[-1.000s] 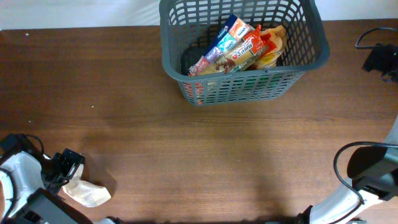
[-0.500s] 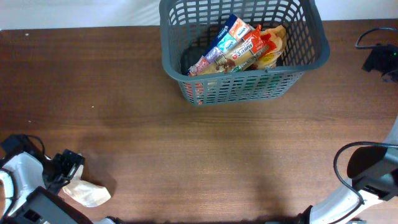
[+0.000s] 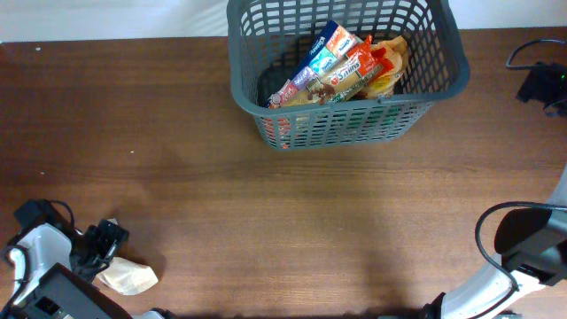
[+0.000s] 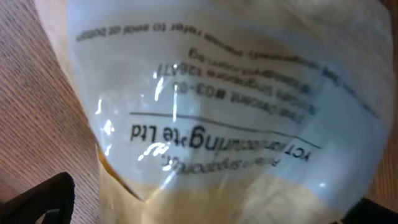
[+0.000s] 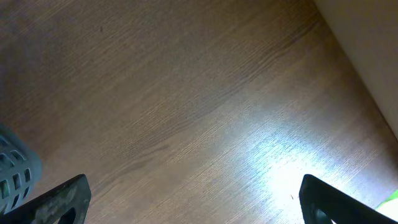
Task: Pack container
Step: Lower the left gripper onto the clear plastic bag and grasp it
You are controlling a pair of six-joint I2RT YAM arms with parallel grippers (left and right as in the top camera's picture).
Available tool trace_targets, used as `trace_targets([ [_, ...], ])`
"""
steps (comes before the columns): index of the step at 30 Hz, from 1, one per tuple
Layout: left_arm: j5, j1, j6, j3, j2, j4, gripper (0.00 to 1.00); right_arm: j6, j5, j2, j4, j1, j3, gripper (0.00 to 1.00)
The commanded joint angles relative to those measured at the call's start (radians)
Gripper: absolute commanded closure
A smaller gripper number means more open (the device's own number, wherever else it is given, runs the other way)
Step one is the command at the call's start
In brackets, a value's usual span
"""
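The dark grey basket (image 3: 447,84) stands at the far middle of the table, and its corner shows in the right wrist view (image 5: 11,171). It holds several snack packets (image 3: 341,66). A cream plastic packet (image 3: 130,277) lies at the near left and fills the left wrist view (image 4: 236,124), printed label up. My left gripper (image 3: 108,251) is right at this packet. Its fingertips (image 4: 205,211) are spread wide on either side, not closed on it. My right gripper (image 5: 196,202) is open and empty above bare wood, far from the basket.
The right arm's base and cable (image 3: 523,239) sit at the near right. My right gripper with its cable (image 3: 540,84) hangs at the far right edge. A pale wall or edge (image 5: 367,43) borders the table in the right wrist view.
My left gripper has shifted a little right and nearer, down onto the cream packet. The packet, basket and right arm have not moved.
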Motion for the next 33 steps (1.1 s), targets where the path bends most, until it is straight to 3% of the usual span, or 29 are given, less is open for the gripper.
trace_targets([
  [1,-0.008,0.007,0.019,-0.009,0.009,0.011,0.01,0.012,0.002,-0.003,0.001,-0.002,-0.006,0.01],
  [33,0.049,0.007,0.043,-0.081,0.011,0.111,0.01,0.012,0.002,-0.003,0.001,-0.002,-0.006,0.01],
])
